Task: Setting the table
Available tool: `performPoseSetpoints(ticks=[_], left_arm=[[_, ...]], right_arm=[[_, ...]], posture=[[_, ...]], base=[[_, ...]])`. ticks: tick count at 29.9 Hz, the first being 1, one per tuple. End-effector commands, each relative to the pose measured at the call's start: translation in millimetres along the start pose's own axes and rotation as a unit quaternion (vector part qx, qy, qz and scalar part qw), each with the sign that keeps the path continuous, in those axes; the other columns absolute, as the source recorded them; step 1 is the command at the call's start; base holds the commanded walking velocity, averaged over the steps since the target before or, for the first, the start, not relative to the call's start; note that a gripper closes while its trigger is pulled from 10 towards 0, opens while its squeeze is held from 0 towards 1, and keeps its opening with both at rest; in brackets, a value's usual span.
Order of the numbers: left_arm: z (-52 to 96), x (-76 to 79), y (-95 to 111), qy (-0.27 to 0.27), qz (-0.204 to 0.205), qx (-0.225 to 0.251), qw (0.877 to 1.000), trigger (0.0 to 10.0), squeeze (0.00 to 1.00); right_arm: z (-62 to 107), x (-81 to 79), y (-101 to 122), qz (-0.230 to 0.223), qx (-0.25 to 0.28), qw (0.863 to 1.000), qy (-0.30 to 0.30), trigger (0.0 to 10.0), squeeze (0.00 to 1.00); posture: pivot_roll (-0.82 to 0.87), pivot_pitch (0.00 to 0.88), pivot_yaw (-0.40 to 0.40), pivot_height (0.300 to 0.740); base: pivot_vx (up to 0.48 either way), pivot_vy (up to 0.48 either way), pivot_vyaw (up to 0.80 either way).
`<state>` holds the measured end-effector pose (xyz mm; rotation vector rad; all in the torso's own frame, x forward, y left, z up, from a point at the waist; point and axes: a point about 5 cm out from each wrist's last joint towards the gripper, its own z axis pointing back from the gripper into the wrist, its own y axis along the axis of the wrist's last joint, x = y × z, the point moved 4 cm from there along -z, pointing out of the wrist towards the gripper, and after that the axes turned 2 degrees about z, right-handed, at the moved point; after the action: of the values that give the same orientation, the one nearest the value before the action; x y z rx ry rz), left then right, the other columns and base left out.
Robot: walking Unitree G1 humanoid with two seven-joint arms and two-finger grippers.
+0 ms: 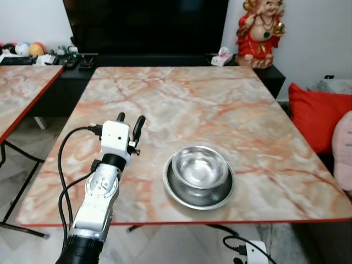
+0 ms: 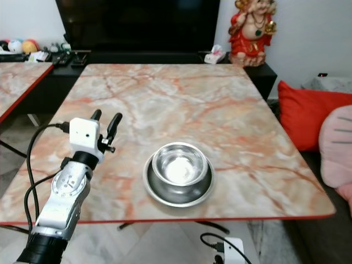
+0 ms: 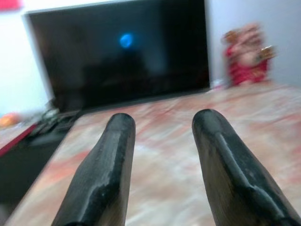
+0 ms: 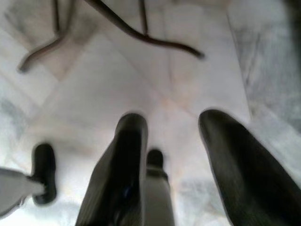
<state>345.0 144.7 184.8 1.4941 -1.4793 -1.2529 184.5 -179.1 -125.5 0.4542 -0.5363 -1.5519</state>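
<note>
Table [image 1: 181, 93]: I have the marble-patterned top with its red edge in front of me; everything below is placed against it.
Television [image 1: 146, 25]: I see a dark screen standing beyond the table's far edge.
Figurine [image 1: 258, 30]: a red and gold statue just past the table's far right corner.
Cushion [image 1: 316, 115]: red, off the table's right side.
Plate [image 1: 199, 190]: I see a steel plate lying flat near the table's front edge, slightly right of centre.
Bowl [image 1: 199, 166]: steel, upright, sitting on the plate.
Left gripper [image 1: 130, 122]: I have it raised over the table's front left part, left of the plate and apart from it; its two black fingers [image 3: 106, 174] are spread with a clear gap and nothing between them.
Right gripper [image 4: 171, 162]: pointing down at pale floor beside the table's dark legs; its fingers stand apart and hold nothing.
</note>
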Motion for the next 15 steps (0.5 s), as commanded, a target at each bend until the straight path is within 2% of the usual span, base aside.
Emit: performPoseSetpoints(ticks=[1,10,15], left_arm=[[0.1,-5.5,0.6,0.007,-0.004,-0.001,1.0,10.0,0.0],[-2.7,-5.4,3.9,0.005,-0.005,0.005,1.0,10.0,0.0],[-1.7,-4.8,3.3,0.004,-0.004,0.004,1.0,10.0,0.0]], right_arm=[[-0.6,-4.1,2.9,-0.001,0.004,1.0,0.005,10.0,0.0],[-0.7,-5.1,2.8,0.009,0.003,1.0,0.008,10.0,0.0],[-0.8,-5.9,3.6,0.015,0.005,1.0,0.009,10.0,0.0]], posture=[[0.15,0.0,-0.045,0.74],[0.15,0.0,-0.046,0.74],[0.15,0.0,-0.049,0.74]], base=[[0.0,0.48,0.0],[0.0,0.48,0.0],[0.0,0.48,0.77]])
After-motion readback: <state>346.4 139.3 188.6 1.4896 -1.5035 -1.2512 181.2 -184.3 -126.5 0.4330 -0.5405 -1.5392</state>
